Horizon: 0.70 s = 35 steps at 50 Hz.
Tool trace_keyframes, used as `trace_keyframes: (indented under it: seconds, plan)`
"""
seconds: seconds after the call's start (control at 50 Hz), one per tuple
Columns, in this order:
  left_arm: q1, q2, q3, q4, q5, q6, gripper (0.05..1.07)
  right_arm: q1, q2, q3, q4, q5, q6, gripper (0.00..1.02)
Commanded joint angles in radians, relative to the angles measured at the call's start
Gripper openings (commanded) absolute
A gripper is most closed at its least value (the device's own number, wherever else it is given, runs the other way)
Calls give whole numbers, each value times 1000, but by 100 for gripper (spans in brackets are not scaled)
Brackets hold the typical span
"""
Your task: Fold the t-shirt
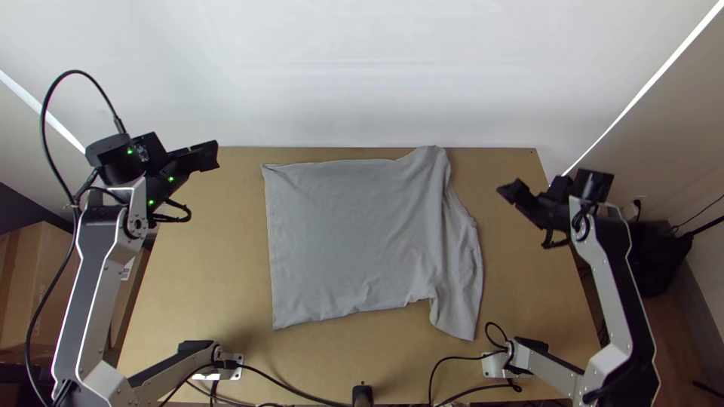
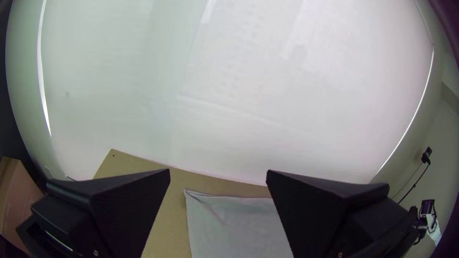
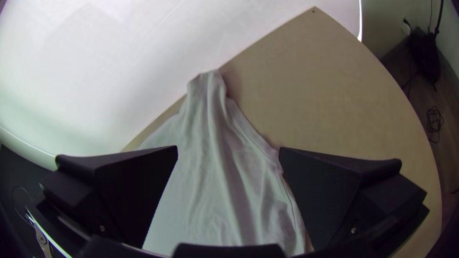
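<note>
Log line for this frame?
t-shirt spread on table, unfolded | left gripper open, off cloth | right gripper open, off cloth

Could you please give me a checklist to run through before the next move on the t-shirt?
1. Left gripper open and empty: ok.
2. Right gripper open and empty: ok.
3. T-shirt spread out rather than bunched: ok.
4. Shirt free of creases: not ok, folds run along its collar side.
5. Far sleeve wholly on the table: cannot tell, it reaches the far edge.
</note>
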Motion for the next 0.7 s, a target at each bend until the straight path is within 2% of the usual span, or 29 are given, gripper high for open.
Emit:
trace_keyframes:
  seconds: [0.0,0.12,0.32,0.68]
  plan:
    - [-7,-43,-13,-33,13,-14,103,-24,-78,-103,-37,-25,-64,92]
    - [-18,-66,-12,-53,14,-15,103,-33,-72,-156,-127,-48,-117,88]
    - [-27,-88,-4,-84,13,-15,103,-38,-31,-234,-173,-68,-161,65]
    - [-27,-123,-24,-109,13,-15,103,-118,94,-346,-172,-74,-310,66]
